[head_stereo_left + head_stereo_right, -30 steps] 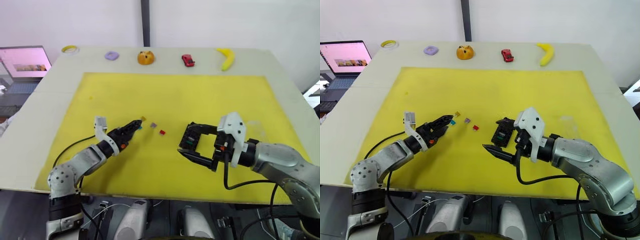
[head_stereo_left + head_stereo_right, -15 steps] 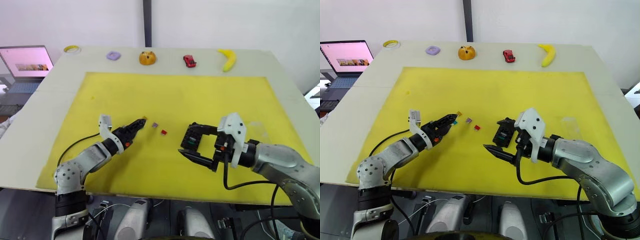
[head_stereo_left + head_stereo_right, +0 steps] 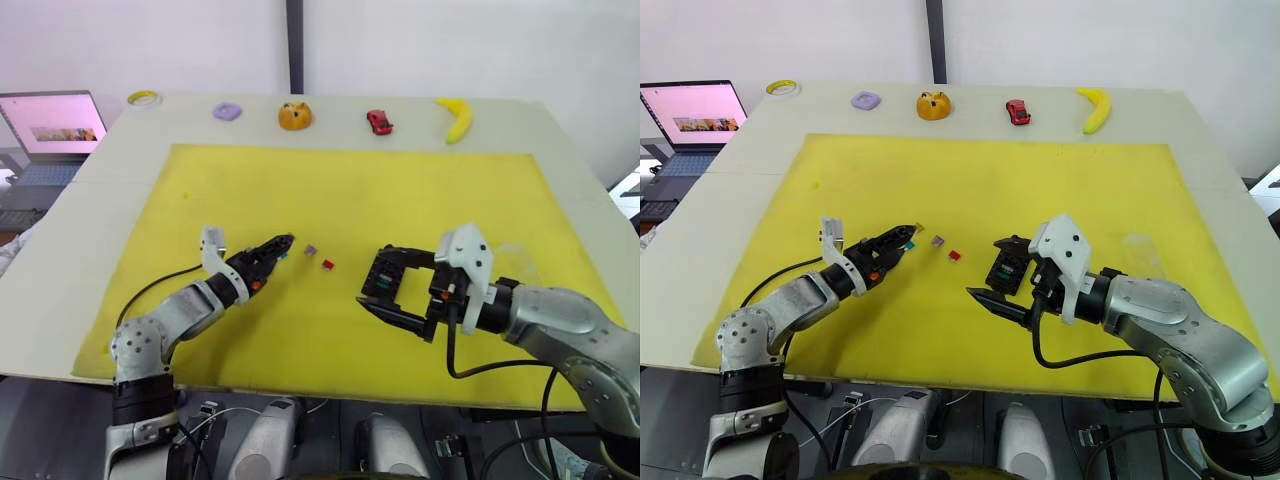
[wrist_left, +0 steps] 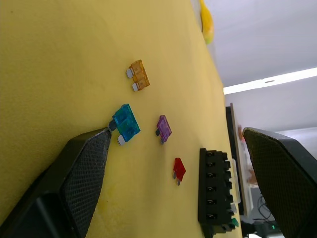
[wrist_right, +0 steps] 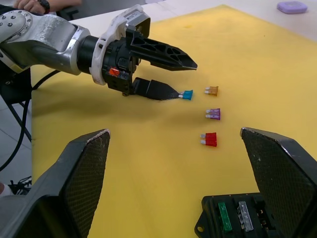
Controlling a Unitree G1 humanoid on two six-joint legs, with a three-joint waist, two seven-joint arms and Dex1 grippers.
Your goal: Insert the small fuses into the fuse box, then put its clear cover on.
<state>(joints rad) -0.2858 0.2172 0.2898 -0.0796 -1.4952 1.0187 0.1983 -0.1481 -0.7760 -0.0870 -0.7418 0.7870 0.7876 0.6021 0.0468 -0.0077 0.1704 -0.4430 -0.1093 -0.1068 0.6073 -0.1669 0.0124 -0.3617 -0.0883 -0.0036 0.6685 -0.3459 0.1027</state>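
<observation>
Left claw (image 4: 173, 163) advanced, open, blue fuse (image 4: 126, 124) touching 1 fingertip (image 4: 101, 136)

No readable text, label, brand or number is showing anywhere; the open laptop's pink screen (image 3: 690, 108) is displaying content too small to make out.

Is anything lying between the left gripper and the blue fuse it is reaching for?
Nothing visible does. The left gripper is open with one fingertip right at the blue fuse, bare yellow mat around it. The orange fuse, purple fuse and red fuse lie beyond it, toward the fuse box.
</observation>
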